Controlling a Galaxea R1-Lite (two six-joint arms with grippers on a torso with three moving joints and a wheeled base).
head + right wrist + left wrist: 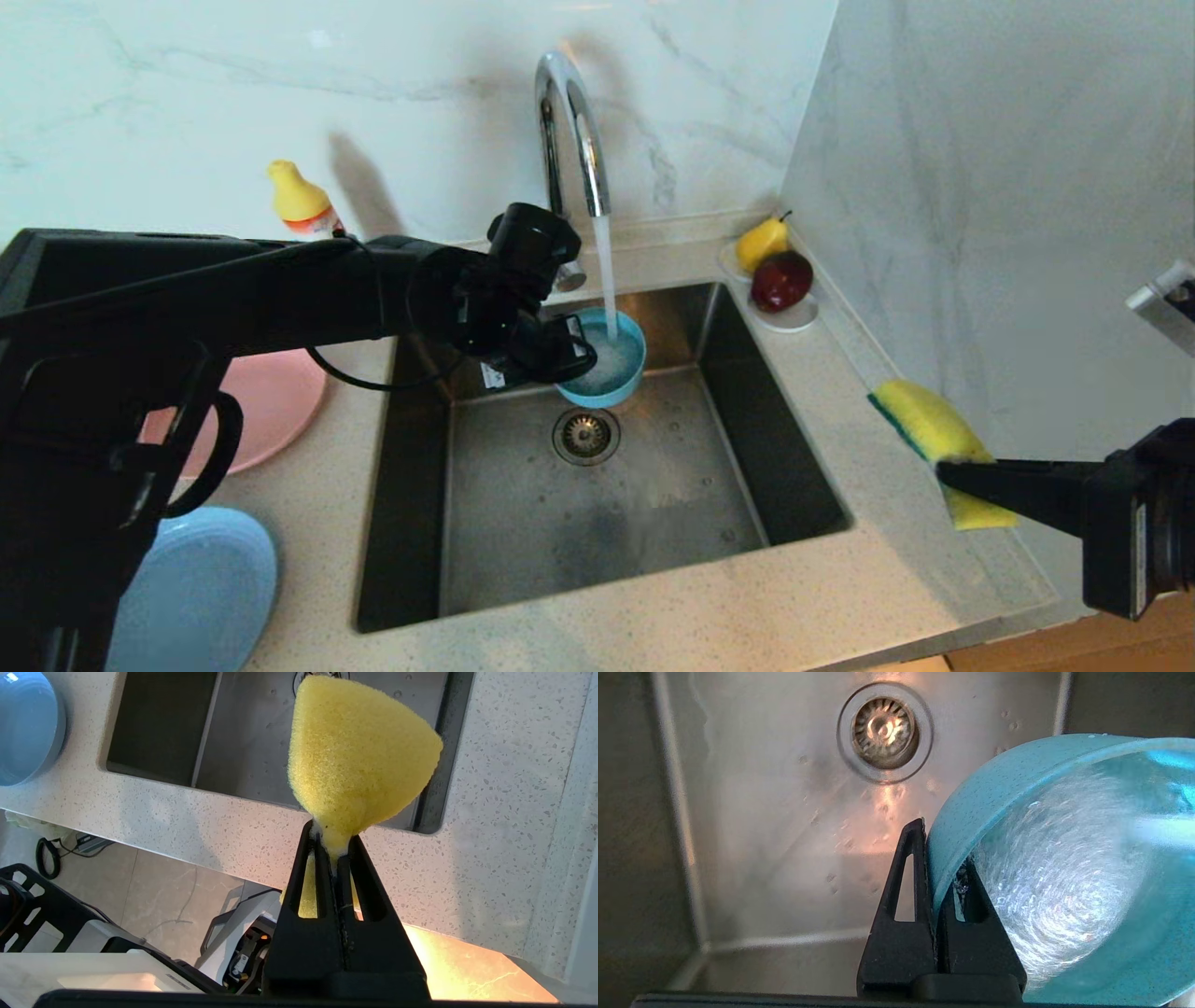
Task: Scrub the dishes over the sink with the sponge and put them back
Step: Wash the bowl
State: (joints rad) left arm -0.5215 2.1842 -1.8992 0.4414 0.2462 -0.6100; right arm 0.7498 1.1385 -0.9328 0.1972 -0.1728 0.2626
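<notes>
The fingers [920, 891] of the left gripper [551, 359] are pinched tight on the rim of the teal bowl [605, 359], one inside the wall and one outside, holding it tilted over the back of the sink [523, 523] right under the tap [569, 131]. Water runs from the spout straight into the bowl and swirls white inside it. Off to the right, the right gripper [952, 471] has its fingers [322, 877] closed across the middle of the sponge [934, 443], squashing it thin there, and hangs with it above the worktop [887, 560] beside the sink's right edge. The pink plate [271, 411] and the light blue plate [201, 588] lie on the worktop to the left, partly behind the left arm.

It looks like the rinsing or wetting step for the bowl. Next, I'd guess, the sponge has to come across over the basin to meet the bowl's inside, with the left grip steady enough that the wet rim doesn't slip.
</notes>
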